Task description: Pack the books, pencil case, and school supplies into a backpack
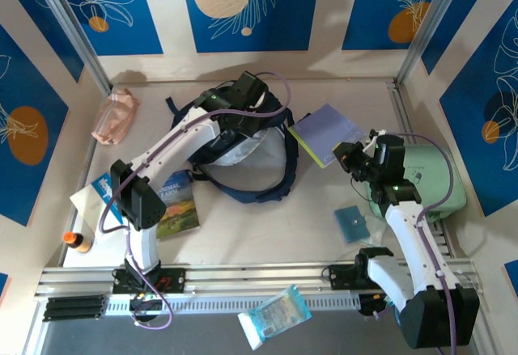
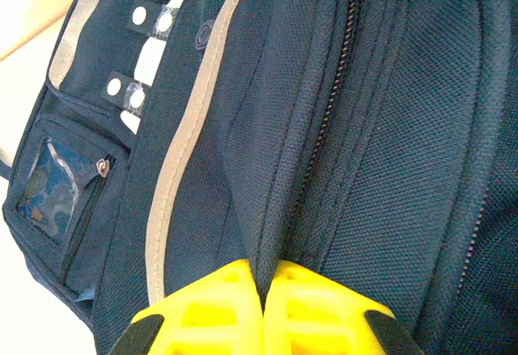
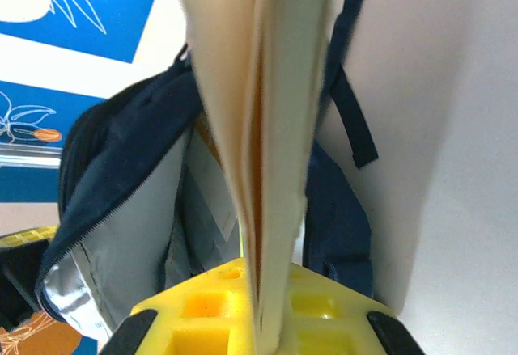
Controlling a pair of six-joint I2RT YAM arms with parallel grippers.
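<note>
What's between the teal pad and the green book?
Top view: bare table between teal pad and green book; the backpack strap curls just beyond.

The left tool [image 2: 263,290] pinches its yellow fingers [image 2: 212,306] together on a fold of the navy backpack [image 2: 396,128] just beside the zipper [image 2: 328,120], with a pale stripe [image 2: 190,128] to the tool's left and a clear window pocket [image 2: 48,183] farther left.

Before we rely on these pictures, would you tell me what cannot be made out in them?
Right wrist view: the notebook is edge-on, blurred and cut off by the top edge, so its cover cannot be read.
Right wrist view: the notebook blocks much of the open backpack; contents unclear.
Top view: the left arm covers part of the green book; its print is too small.
</note>
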